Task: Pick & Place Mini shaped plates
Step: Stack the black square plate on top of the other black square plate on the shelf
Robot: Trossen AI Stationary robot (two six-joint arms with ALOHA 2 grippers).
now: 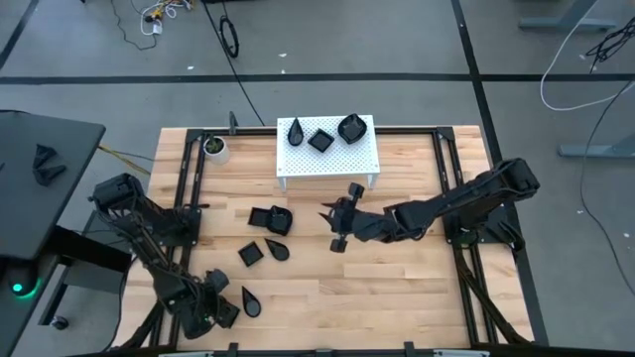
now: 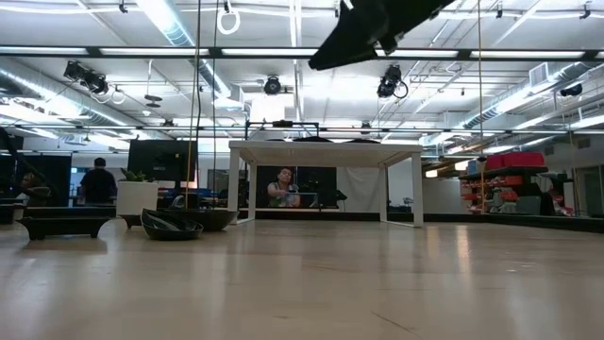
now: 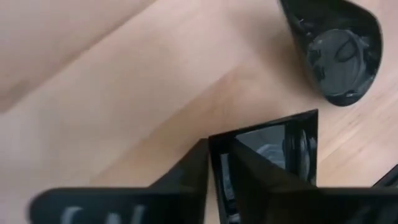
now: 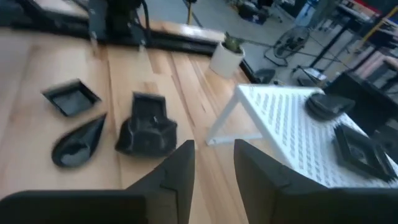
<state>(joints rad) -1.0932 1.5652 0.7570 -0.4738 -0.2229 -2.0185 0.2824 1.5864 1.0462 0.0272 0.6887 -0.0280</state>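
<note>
The light is bright and even, and it comes from long ceiling lamps (image 2: 179,28) that show in the low view. In the high view the worktop (image 1: 397,288) is clearly lit and the shadows under the arms are soft and short. In the low view the near wood is blurred and carries a pale glare, while the room far behind is sharper. The left wrist view is out of focus close to the lens; a black teardrop plate (image 3: 339,53) there shines with reflections. The right wrist view shows motion blur, strongest at the edges.
</note>
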